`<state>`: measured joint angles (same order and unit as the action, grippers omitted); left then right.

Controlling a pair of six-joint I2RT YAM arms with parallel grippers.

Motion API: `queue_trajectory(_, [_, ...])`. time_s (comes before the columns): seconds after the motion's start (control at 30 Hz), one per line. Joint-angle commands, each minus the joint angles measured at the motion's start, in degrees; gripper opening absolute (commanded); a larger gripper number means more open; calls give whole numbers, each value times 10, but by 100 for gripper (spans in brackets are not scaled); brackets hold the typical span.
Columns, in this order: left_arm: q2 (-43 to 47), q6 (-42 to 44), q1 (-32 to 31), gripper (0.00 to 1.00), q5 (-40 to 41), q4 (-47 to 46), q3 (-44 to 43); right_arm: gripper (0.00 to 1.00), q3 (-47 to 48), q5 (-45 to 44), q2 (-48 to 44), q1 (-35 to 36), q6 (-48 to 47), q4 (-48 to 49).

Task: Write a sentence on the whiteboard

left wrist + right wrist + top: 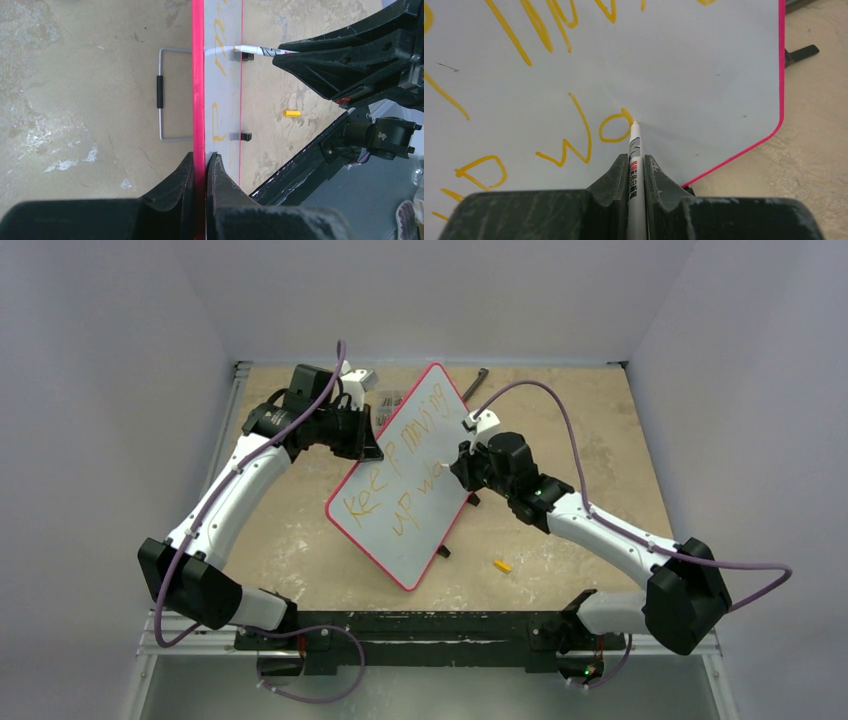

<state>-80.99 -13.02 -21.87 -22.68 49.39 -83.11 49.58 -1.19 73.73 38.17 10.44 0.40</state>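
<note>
The whiteboard (pixel 420 455), pale with a thin red frame, stands tilted at mid-table. My left gripper (pixel 200 159) is shut on its red edge (pixel 198 75); it shows at the board's upper left (pixel 372 440). My right gripper (pixel 636 159) is shut on a slim white marker pen (pixel 634 142), whose tip touches the board at the end of an "a". The sentence (pixel 400 475), in orange, reads "Keep moving" above "up wa"; its second line shows in the right wrist view (pixel 574 137). The pen also shows in the left wrist view (pixel 257 50).
A small yellow pen cap (pixel 502 565) lies on the tan table right of the board's lower corner, also in the left wrist view (pixel 291 113). A wire stand (pixel 162 92) sticks out behind the board. A dark tool (pixel 474 383) lies at the back.
</note>
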Motion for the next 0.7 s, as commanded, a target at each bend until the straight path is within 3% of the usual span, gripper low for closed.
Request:
queue_trajectory(0.0, [5, 60, -2, 0, 69, -5, 2, 0, -28, -5, 10, 2, 8, 16])
queue_trajectory(0.67, [5, 60, -2, 0, 68, -6, 2, 0, 18, -63, -55, -4, 4, 20])
